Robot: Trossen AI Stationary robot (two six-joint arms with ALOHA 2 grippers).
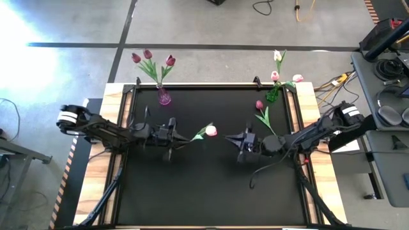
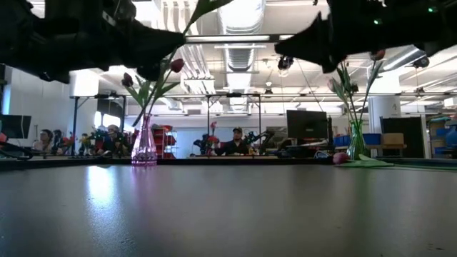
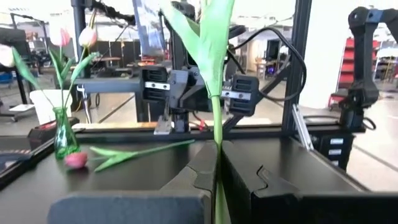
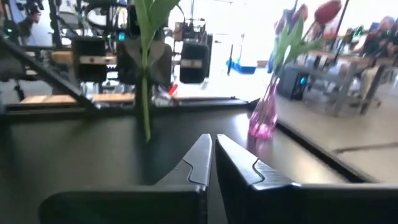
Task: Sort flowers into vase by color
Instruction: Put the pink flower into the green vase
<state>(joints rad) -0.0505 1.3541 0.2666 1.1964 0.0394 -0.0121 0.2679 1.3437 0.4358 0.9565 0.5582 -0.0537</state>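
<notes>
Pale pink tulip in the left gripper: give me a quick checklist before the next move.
1. Left gripper shut on the pale pink tulip stem: ok.
2. Right gripper shut and empty, facing the bloom: ok.
3. Green vase upright, holding pale tulips: ok.
4. Pink vase upright, holding dark magenta tulips: ok.
5. Magenta tulip lying on the mat near the green vase, unsorted: not ok.
6. Held stem's tilt: toward the right gripper.

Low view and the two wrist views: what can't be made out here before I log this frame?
- Low view: both arms are dark silhouettes cut by the top edge; neither gripper is readable.
- Left wrist view: the held pale pink tulip has its head cut off by the top edge; only the stem shows between the fingers.
- Right wrist view: the magenta heads above the pink vase are blurred.
</notes>
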